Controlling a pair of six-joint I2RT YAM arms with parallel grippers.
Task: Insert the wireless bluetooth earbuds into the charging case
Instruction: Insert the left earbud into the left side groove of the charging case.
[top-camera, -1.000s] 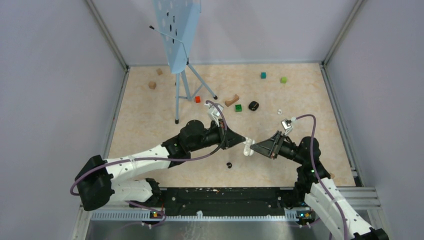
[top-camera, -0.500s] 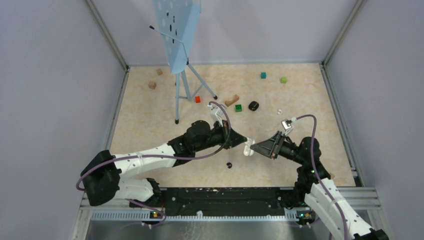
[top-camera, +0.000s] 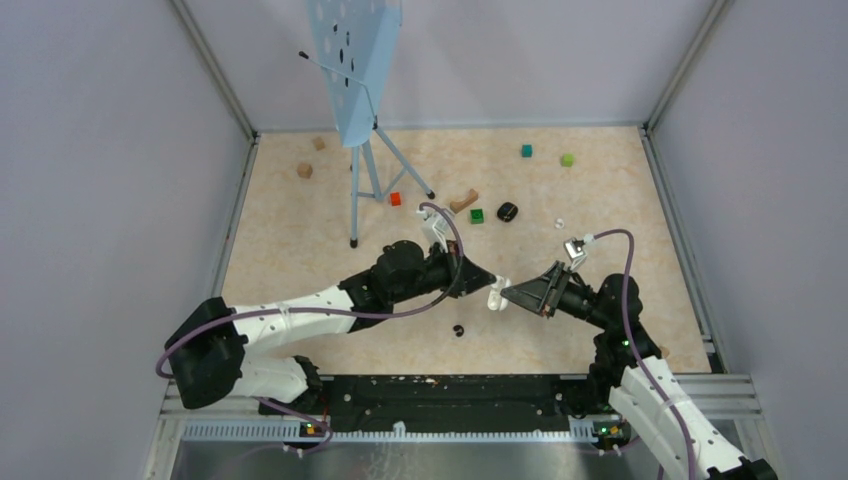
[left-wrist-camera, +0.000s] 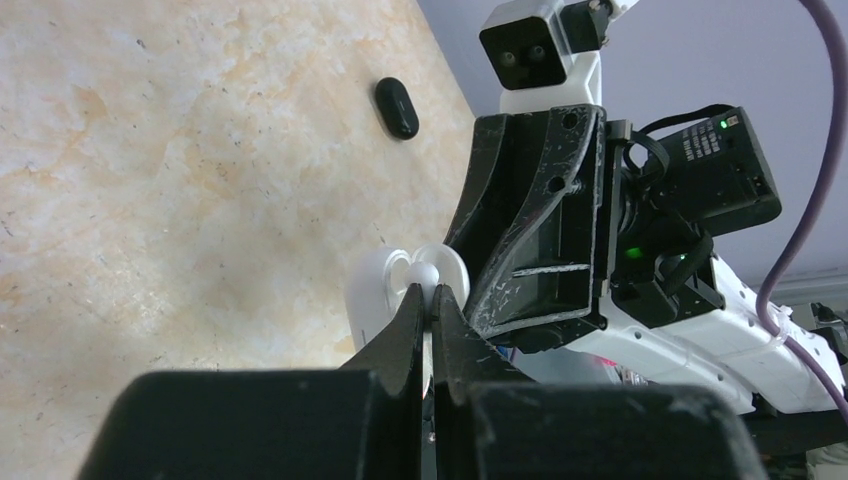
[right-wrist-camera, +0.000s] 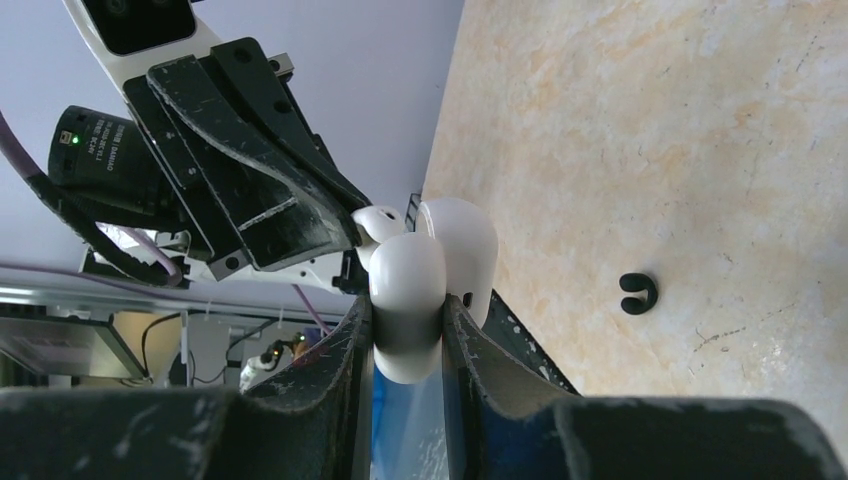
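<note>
Top external: left gripper (top-camera: 488, 281), right gripper (top-camera: 505, 293) mid-table, well off walls (top-camera: 100, 200). Wrist views: left pinches white earbud (left-wrist-camera: 422, 275), right clamps charging case (right-wrist-camera: 408, 290).

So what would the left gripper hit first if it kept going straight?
Probably the white charging case in the right gripper, directly ahead of the left gripper and its white earbud; depth is unclear.

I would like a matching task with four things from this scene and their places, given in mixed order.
1 white earbud
2 white charging case
3 black C-shaped piece
4 red cube

a near the legs of the blue stand
b held in the right pincer
c pinched in the left pincer
d lying alone on the table

Pairs: 1c, 2b, 3d, 4a.
</note>
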